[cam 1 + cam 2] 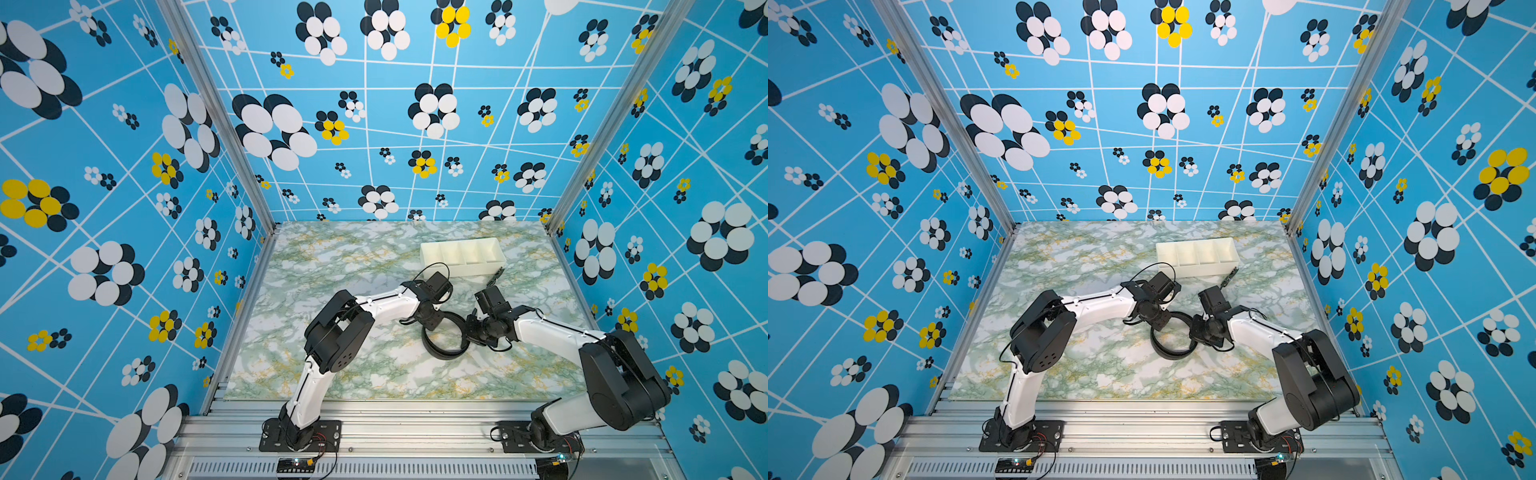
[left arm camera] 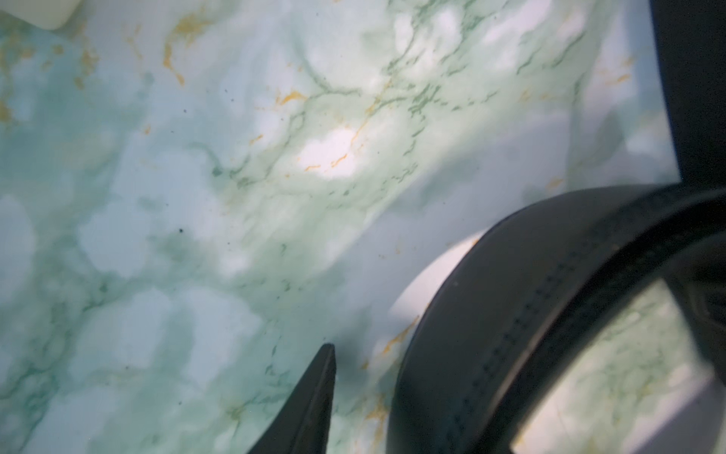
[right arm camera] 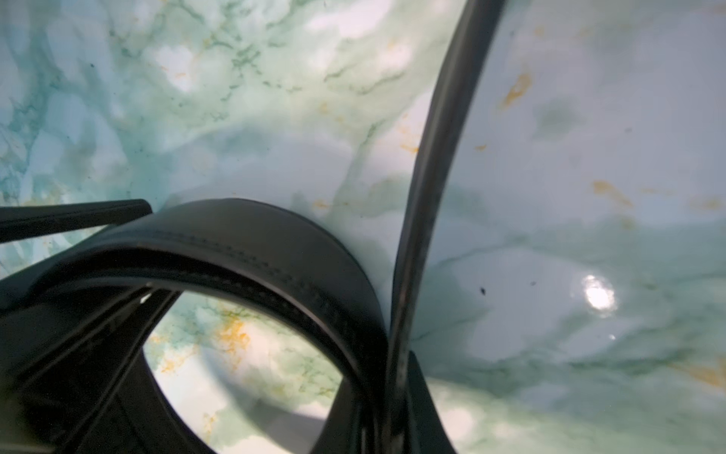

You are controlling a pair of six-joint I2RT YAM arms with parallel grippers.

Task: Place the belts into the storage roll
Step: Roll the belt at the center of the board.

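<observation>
Belt (image 1: 444,354) lies on the desk (image 1: 332,291) as a loose ring standing on edge, a little right of the middle and well short of the far edge, with a gripper at either side of it. From the ring's right side a tail runs toward the far right corner and ends in the buckle (image 1: 498,274), just beside the near right corner of the tray (image 1: 473,269); whether the two touch I cannot tell. The right gripper (image 3: 396,393) pinches the strap where that tail leaves the ring: its wrist view shows the strap edge-on, rising from between the fingers. The left gripper (image 1: 428,322) stands spread at the ring's left side. In its wrist view one finger (image 2: 314,393) is clear of the belt's outer face, with bare desk between them, and the other finger is hidden. The tray sits near the far edge, right of centre, with its long axis along that edge and four compartments in a row, all apparently empty. The goal therefore lies straight beyond the ring, toward the far edge. The right arm has the hold and, I judge, the shorter path. The ring looks wider than one compartment, so it probably needs tightening before it will drop in.
</observation>
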